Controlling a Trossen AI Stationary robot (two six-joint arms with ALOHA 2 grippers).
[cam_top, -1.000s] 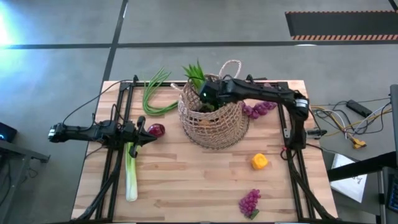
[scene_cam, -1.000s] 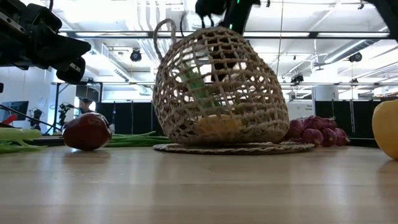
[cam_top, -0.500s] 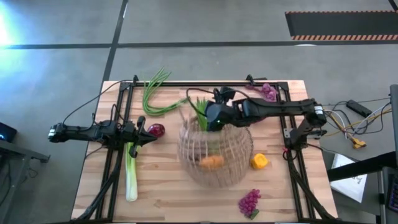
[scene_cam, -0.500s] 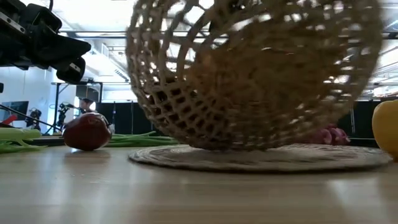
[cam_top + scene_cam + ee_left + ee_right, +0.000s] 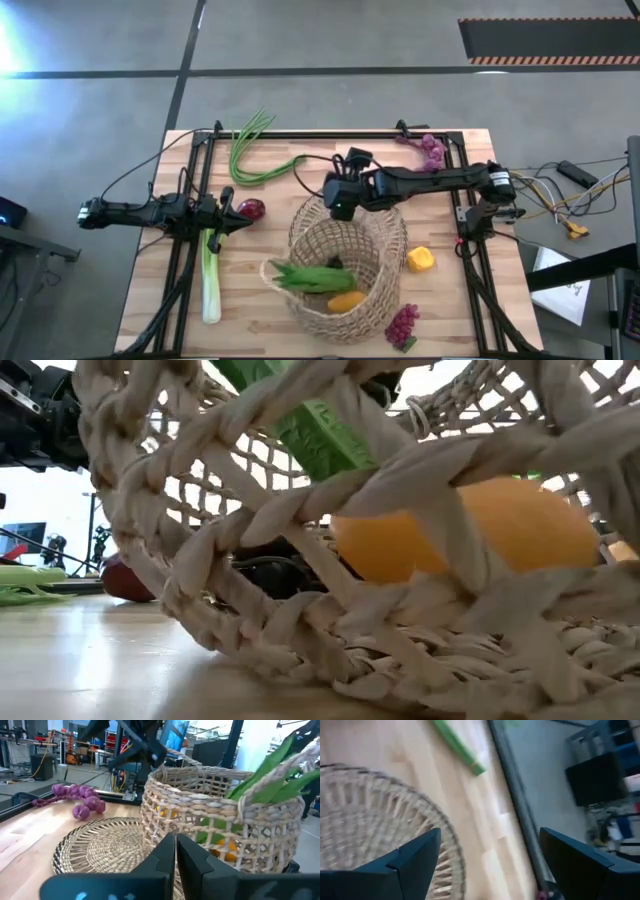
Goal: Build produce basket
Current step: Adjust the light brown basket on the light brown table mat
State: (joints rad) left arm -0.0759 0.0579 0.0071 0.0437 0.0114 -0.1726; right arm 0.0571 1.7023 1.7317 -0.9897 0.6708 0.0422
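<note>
The tan wicker basket (image 5: 342, 270) stands near the table's near edge with a green stalk (image 5: 312, 276) and an orange pepper (image 5: 346, 300) inside. In the low view the basket (image 5: 330, 610) fills the picture. The flat woven disc (image 5: 100, 851) lies at the basket's far side. My right gripper (image 5: 339, 200) is open and hangs over the disc (image 5: 370, 820), by the basket's far rim, with nothing between its fingers. My left gripper (image 5: 226, 212) is shut and waits at the table's left, beside the red onion (image 5: 251, 209).
A pale leek (image 5: 210, 282) lies near the left edge, and long green stalks (image 5: 250, 155) lie at the far left. A string of red onions sits far right. A grape bunch (image 5: 402, 325) sits against the basket's near right side. A yellow pepper (image 5: 418, 260) lies to the basket's right.
The basket has travelled from the table's far middle toward the near edge, tipping and swinging on the way, and now stands close to the low camera beside the near grape bunch. My right gripper moved with it toward the near edge, then rose at its far rim.
</note>
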